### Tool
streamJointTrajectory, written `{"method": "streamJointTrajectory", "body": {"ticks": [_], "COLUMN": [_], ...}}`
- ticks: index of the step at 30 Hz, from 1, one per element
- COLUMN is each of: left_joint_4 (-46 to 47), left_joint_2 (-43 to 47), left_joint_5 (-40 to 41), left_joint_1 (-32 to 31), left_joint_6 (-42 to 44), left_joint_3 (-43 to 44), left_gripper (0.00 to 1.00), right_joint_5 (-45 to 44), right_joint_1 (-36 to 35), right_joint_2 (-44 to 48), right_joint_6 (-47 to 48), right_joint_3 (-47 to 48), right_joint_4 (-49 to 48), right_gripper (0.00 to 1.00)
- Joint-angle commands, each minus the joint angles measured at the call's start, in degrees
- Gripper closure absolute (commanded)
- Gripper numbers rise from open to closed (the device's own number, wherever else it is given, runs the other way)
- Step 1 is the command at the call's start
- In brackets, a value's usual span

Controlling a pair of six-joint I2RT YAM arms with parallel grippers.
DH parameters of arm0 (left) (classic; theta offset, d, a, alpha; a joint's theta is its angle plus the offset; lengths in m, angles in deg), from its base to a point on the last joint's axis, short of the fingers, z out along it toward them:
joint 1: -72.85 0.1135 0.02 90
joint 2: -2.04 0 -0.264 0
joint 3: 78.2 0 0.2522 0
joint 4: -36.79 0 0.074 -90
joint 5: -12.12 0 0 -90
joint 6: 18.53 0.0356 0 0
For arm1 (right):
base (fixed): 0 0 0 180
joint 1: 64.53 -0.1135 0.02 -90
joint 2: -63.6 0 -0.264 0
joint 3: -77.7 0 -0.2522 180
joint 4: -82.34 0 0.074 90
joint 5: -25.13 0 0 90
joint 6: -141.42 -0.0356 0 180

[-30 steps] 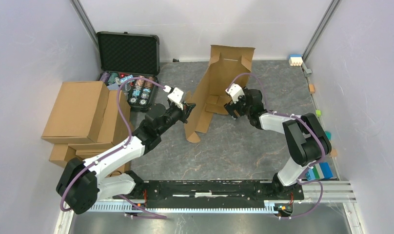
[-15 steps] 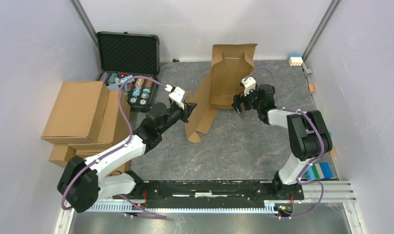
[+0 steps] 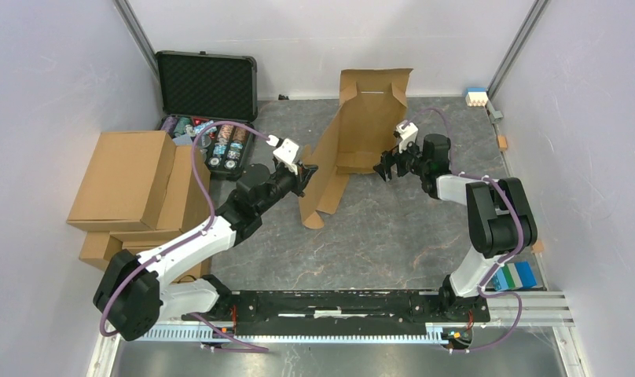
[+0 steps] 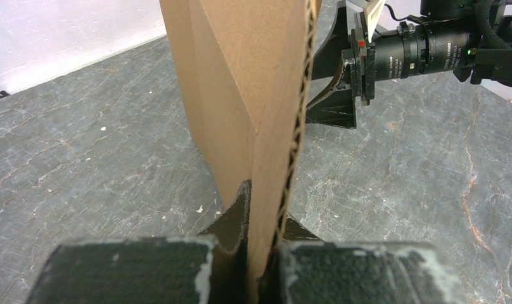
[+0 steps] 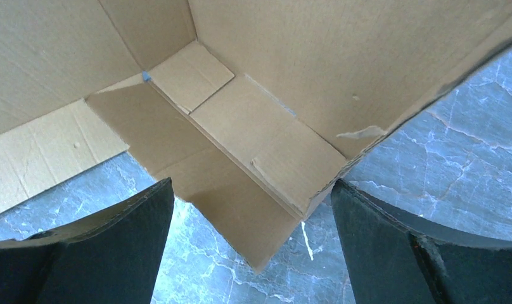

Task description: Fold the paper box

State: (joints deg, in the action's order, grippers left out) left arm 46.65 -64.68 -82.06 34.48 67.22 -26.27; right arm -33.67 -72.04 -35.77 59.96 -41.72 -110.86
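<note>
Box point(image 3: 368, 118) standing partly erected at the far centre of the tabletop point(image 3: 377, 236), with panels raised but flaps loose; judged an early stage, with most folds left. Left jaws pinch its near-left panel edge. Right jaws gape wide, empty, just right of the inner flaps.

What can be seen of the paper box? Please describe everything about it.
The paper box is plain brown corrugated cardboard, a half-folded sheet with creases, flaps and a thin slot near its top edge. It stands nearly upright on the grey table, panels bent into an open corner. The left end effector is shut on its left edge; the open right end effector faces its inside, apparently not touching.
</note>
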Motion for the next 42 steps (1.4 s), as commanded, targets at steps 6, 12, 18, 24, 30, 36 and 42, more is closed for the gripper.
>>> {"method": "streamJointTrajectory", "body": {"ticks": [6,12,18,24,30,36,42], "left_joint_4": [-3.8,-4.4,-4.5,-4.5,-4.6,-4.5,-5.0], "left_joint_2": [-1.3,-1.2,-1.5,-1.6,-1.5,-1.4,-1.7], "left_joint_5": [-3.3,-3.7,-3.5,-3.4,-3.5,-3.6,-3.7], "left_joint_1": [-0.4,-0.5,-0.4,-0.4,-0.4,-0.4,-0.4], "left_joint_6": [0.3,0.3,0.4,0.4,0.4,0.4,0.5], "left_joint_3": [1.3,1.7,1.9,1.8,1.9,1.9,2.3], "left_gripper": [0.98,0.98,0.98,0.98,0.98,0.98,0.98], "right_joint_5": [2.9,2.2,4.0,5.0,4.5,6.3,7.9], "right_joint_1": [-1.1,-1.4,-1.5,-1.6,-1.5,1.0,1.8], "right_joint_2": [-2.1,-2.5,-3.5,-3.0,-2.8,-3.1,-3.6], "right_joint_6": [9.2,11.7,12.5,12.4,11.3,3.5,0.0], "right_joint_3": [6.2,6.8,8.2,8.0,7.5,6.0,5.4], "right_joint_4": [10.1,11.2,13.0,12.5,11.0,3.3,-0.8], "right_gripper": [0.02,0.02,0.02,0.02,0.02,0.02,0.02]}}
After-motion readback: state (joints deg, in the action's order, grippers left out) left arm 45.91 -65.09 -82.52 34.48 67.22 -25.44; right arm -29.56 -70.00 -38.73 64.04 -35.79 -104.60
